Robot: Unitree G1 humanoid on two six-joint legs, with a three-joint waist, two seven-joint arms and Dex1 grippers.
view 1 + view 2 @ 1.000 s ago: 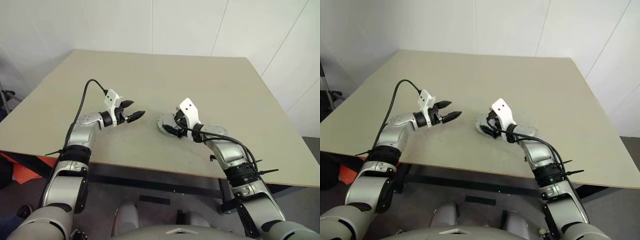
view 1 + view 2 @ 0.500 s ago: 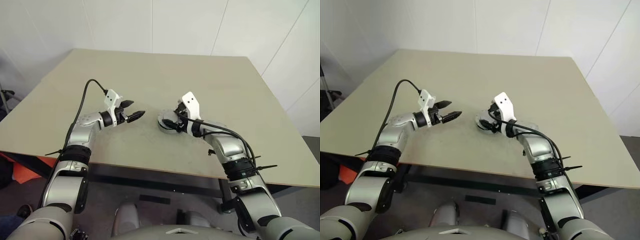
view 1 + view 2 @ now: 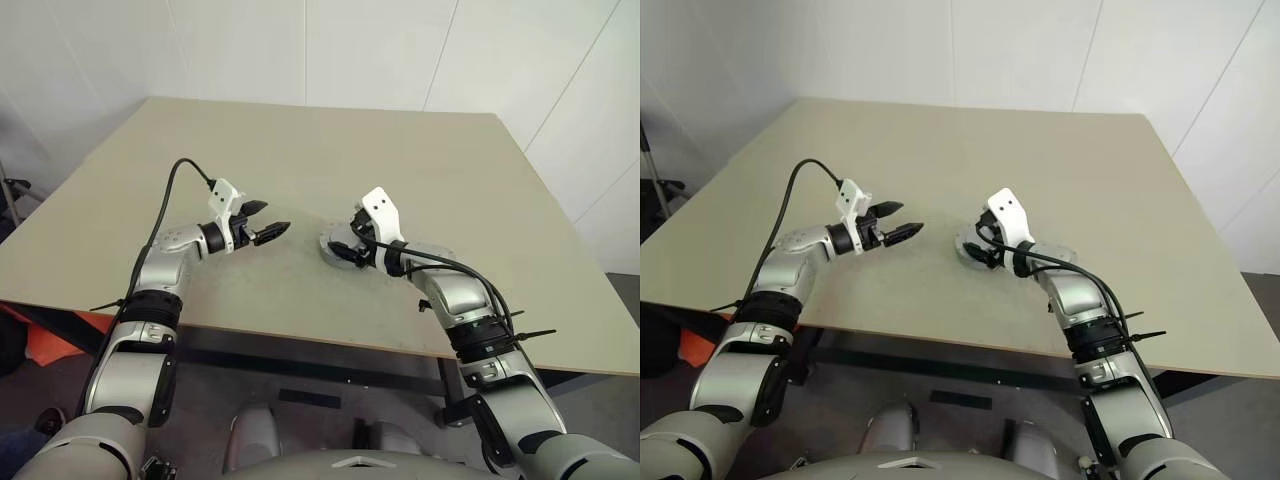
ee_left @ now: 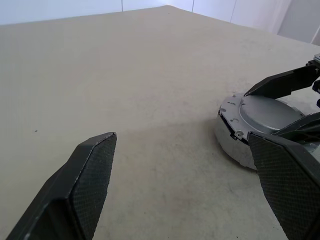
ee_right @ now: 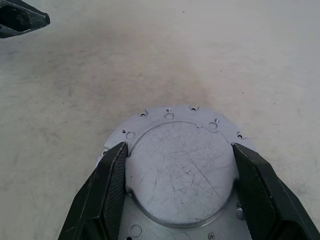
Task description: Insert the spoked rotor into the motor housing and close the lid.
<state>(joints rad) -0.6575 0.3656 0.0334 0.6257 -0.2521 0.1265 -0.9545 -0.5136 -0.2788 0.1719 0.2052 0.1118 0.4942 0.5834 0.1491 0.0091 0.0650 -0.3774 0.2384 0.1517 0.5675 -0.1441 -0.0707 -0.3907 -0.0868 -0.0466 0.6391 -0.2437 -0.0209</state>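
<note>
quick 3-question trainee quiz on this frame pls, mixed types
1. True or false: the left tool holds a part.
2. Which tool has its fingers on either side of the motor housing? A) left tool B) right tool
3. What does the motor housing rest on?

Key: 1 false, it is open and holds nothing. 2 B. 3 the table.

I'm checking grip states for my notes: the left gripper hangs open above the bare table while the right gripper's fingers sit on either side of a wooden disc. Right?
Not quite: the disc is silvery metal, scratched and ringed with small holes, not wooden, as the right wrist view shows. The rest holds: the left gripper hangs open above the bare table, and the right gripper has a finger on each side of the disc.
</note>
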